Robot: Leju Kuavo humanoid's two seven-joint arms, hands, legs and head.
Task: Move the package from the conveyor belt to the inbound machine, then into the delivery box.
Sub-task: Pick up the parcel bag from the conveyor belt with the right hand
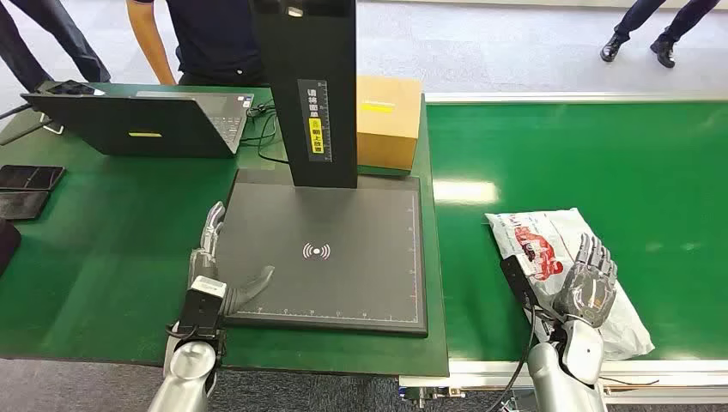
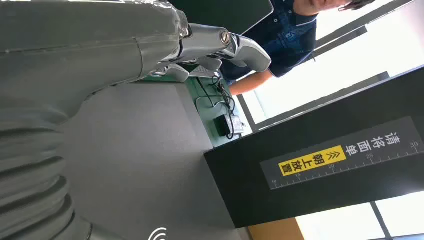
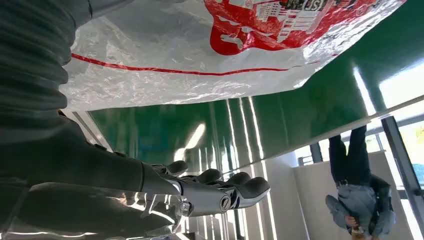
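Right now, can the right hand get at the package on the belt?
Probably yes. The right hand is already over the package, fingers spread, and nothing lies between them on the belt. Whether it touches the bag, I cannot tell.

Can't tell if right hand (image 1: 586,287) actually touches package (image 1: 549,236); person (image 1: 202,39) at 11 o'clock cropped above the chest.

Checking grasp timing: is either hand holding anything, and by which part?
Nothing is held. The right hand hovers open over the package; the left hand rests open beside the scanner plate.
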